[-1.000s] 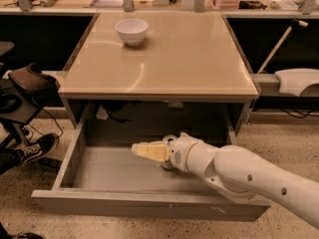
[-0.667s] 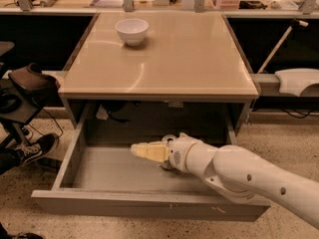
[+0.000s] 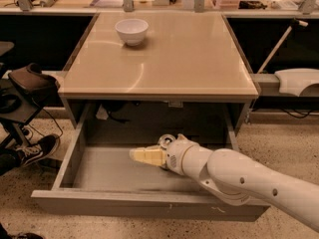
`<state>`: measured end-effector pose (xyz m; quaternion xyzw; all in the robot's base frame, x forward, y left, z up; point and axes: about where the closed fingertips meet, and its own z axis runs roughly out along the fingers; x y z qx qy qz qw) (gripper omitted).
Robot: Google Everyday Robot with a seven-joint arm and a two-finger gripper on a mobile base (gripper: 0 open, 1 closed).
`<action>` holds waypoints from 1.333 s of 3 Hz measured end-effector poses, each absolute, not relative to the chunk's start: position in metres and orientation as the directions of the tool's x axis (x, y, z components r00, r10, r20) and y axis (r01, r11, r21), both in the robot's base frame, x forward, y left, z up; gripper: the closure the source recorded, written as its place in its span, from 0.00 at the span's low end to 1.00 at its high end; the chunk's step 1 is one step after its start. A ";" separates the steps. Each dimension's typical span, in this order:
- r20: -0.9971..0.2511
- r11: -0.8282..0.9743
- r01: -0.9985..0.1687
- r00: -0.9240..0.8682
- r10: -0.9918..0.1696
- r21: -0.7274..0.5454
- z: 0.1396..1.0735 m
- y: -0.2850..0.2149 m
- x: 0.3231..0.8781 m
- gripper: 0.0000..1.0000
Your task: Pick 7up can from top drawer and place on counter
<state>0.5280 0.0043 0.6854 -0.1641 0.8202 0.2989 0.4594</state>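
Glossy beige square tabletop point(image 3: 199, 59) on a grey cabinet point(image 3: 239, 114), with a round white bowl point(image 3: 131, 30) far left. Speckled floor point(image 3: 289, 143) around, cluttered shelf point(image 3: 75, 4) beyond. Wide shallow grey top drawer point(image 3: 124, 205) stands open. Beige claw point(image 3: 133, 155) sits mid-drawer, pointing left, unmoved since earlier; its grip cannot be told. 7up can: not discernible, so its relation to the claw is unknown.

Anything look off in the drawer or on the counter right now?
Nothing spilled or damaged. One oddity: the gripper is inside the top drawer, yet no 7up can shows clearly there. The white bowl sits upright on the counter.
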 end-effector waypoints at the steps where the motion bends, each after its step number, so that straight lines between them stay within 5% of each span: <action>1: -0.852 0.767 -0.544 -0.524 0.005 0.340 0.685 0.004 0.528 0.16; 4: -0.851 0.767 -0.544 -0.524 0.006 0.340 0.685 0.005 0.528 0.86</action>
